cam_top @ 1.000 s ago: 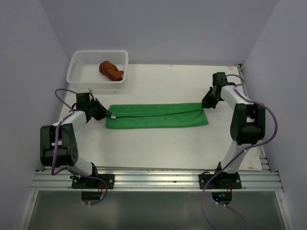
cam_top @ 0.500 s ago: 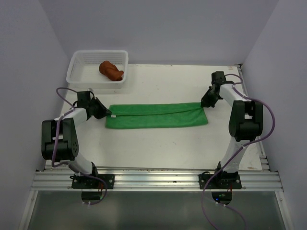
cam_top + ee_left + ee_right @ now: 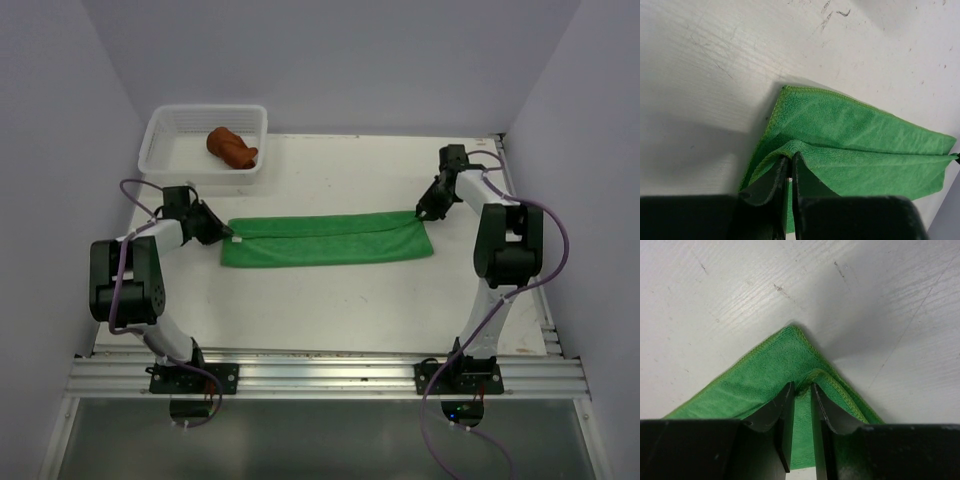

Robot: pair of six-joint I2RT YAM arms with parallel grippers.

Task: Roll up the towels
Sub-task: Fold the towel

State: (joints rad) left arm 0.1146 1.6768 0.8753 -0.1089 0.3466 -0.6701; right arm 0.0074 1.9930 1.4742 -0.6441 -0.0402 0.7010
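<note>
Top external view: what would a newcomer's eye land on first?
The bright green towel, folded into a long strip across the middle of the table, with the left gripper pinching its left end and the right gripper at its right end, jaws slightly parted. Next, the rust-brown towel bunched up in the white basket at the far left corner.

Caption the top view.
Jaws at opposite ends of a long folded bright green terry towel; rust-brown towel in white plastic mesh basket.
</note>
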